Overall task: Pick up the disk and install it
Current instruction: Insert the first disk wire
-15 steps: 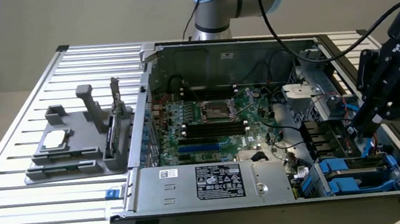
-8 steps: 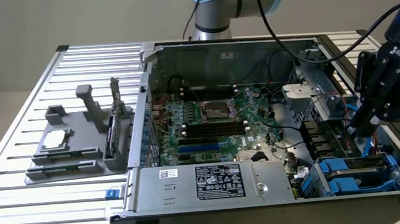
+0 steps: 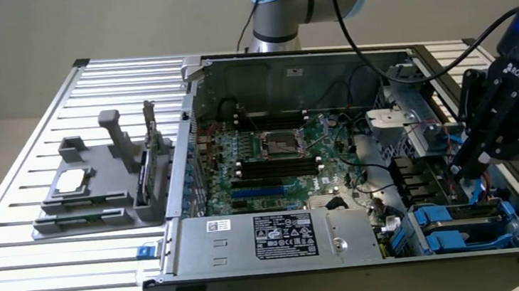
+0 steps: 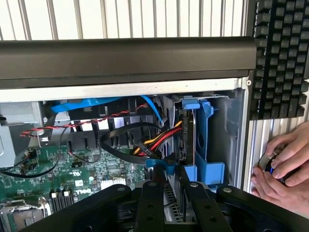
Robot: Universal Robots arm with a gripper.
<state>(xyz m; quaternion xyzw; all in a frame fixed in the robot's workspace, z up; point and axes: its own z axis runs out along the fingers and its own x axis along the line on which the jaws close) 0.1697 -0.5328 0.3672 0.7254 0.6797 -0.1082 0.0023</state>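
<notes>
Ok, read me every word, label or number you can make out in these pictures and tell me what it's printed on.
"ROBOTIQ" in white, on the gripper body.
White label on the power supply box: print too small to read.
Small white sticker on the same box: unreadable.
White marking on the motherboard: too blurred to read.

Probably robotics lab: slatted metal bench (image 3: 30,232), opened computer case (image 3: 347,266).

computer cases (image 3: 270,151): just one, lid off
power supply boxes (image 3: 282,236): one
grey trays (image 3: 101,182): one
my grippers (image 3: 467,168): one
somebody's hands (image 4: 285,169): two
</notes>
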